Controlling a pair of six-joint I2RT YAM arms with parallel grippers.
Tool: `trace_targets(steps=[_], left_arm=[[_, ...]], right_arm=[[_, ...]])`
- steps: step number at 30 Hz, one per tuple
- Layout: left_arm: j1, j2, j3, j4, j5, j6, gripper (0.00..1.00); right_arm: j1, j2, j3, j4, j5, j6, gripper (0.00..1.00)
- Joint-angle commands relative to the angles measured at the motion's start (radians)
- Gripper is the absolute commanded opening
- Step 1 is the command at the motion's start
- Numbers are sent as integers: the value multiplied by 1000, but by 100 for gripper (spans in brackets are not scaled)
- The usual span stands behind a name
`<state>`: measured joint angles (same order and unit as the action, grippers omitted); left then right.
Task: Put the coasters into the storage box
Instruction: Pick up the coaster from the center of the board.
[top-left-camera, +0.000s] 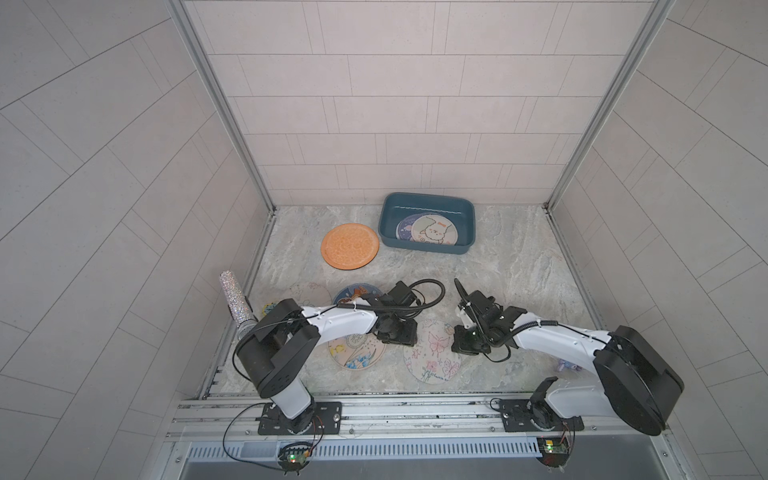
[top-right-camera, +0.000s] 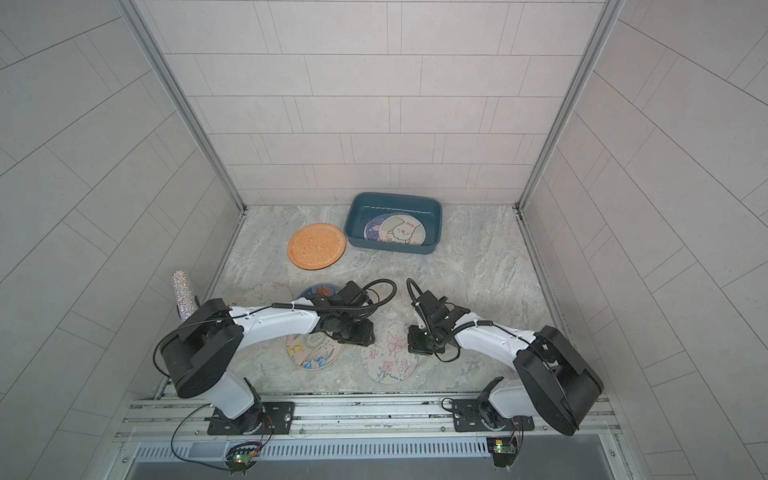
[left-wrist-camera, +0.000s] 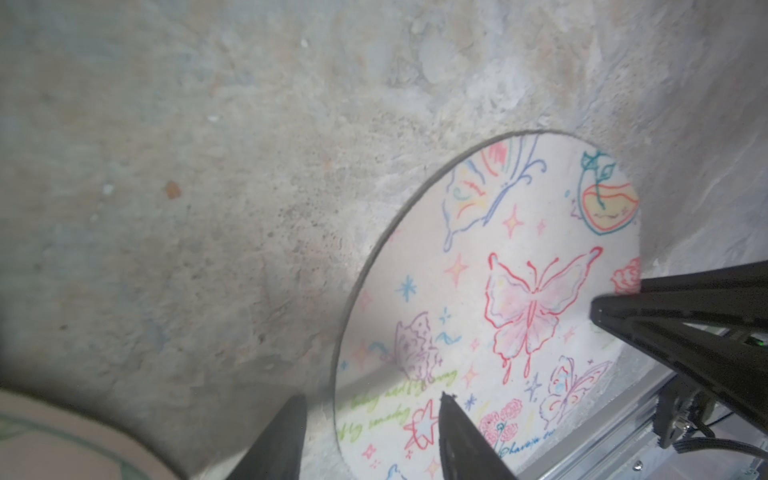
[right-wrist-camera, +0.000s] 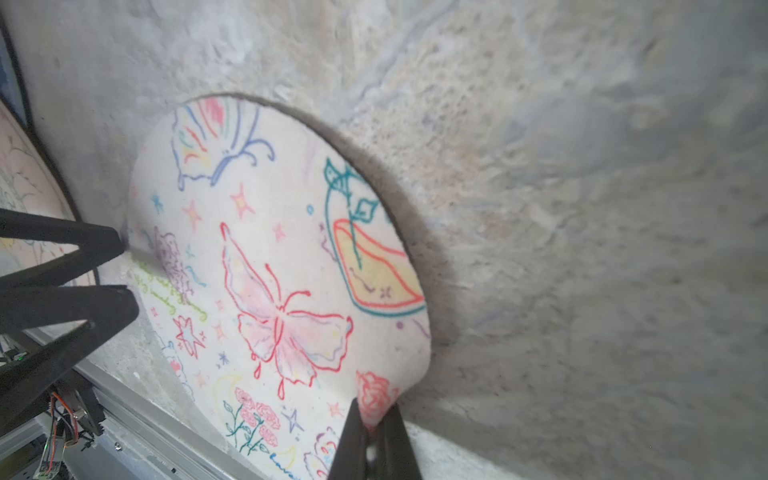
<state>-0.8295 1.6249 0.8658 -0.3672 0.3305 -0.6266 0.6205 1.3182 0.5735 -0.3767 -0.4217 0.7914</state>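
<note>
No legible text; only unreadable cursive scrawl (left-wrist-camera: 395, 388) on the butterfly coaster (left-wrist-camera: 519, 291)

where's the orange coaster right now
In both top views the orange coaster lies flat on the table near the back, outside the storage box, beside its left end.

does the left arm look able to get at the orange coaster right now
Probably yes: the orange coaster lies uncovered on the table on that arm's side, and the left pincer is open and empty, though the arm must stretch forward.
</note>
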Motion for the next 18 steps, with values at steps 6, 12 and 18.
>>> trace_targets(steps=[6,12,18], left_arm=[[78,-159,-19,-68,-19,-10,73],[180,-251,-27,-105,-4,15,86],[257,-304,-47,-118,14,41,98]], right_arm=[[-64,-126,85,-110,-29,9,0],[-124,-113,238,-168,-75,-49,0],[-221,-23,434,-190,-150,-130,0]])
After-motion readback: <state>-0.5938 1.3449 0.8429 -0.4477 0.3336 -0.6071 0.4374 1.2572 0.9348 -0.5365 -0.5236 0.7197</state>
